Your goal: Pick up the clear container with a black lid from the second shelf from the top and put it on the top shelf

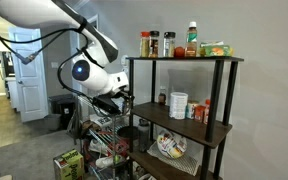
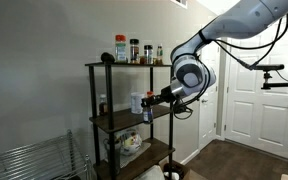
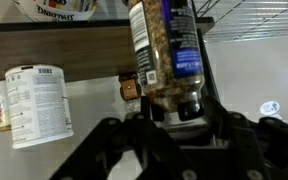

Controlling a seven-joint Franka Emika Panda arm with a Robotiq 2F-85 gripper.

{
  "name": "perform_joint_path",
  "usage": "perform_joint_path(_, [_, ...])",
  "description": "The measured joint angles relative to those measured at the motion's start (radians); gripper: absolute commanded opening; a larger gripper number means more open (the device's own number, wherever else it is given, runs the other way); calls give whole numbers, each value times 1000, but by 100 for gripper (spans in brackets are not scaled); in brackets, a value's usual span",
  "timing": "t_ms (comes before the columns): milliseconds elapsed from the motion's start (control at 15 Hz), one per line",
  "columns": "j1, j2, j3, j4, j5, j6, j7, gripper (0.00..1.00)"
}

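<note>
On the black-framed shelf unit (image 1: 227, 95), three dark brown boards were stacked. The top shelf (image 1: 184, 59) carried about five jars and bottles in a row, with a flat packet at one end. The second shelf from the top (image 1: 224, 127) held one white tub (image 1: 178, 105), two red-lidded jars (image 1: 200, 112) and one small dark jar (image 1: 162, 98). The bottom board (image 1: 206, 160) had a single bowl (image 1: 172, 146).

One gripper (image 3: 179, 118) was clenched on the clear container with a black lid (image 3: 169, 50), its jaws pressed against both sides of the jar. Brown grains and a blue label showed through the glass in the wrist view. In an exterior view the container (image 2: 147, 110) hung off the board, just outside the frame's open side, level with the gap between the second shelf (image 2: 114, 120) and the top shelf (image 2: 129, 64). In an exterior view the gripper (image 1: 122, 97) sat just beside the unit's corner post.

That side of the frame stood open, with clear air above the arm. The top shelf's row left little bare board near its front edge.

A chrome wire rack (image 1: 104, 135) stood low beside the unit, holding clutter. The wall (image 2: 34, 80) was plain grey, the doors (image 2: 249, 95) white, and the floor (image 2: 234, 160) dark wood.
</note>
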Motion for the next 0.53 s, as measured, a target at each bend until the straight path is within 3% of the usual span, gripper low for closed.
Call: perform_joint_path(533, [15,-261,57,-77,59,99,-4,31])
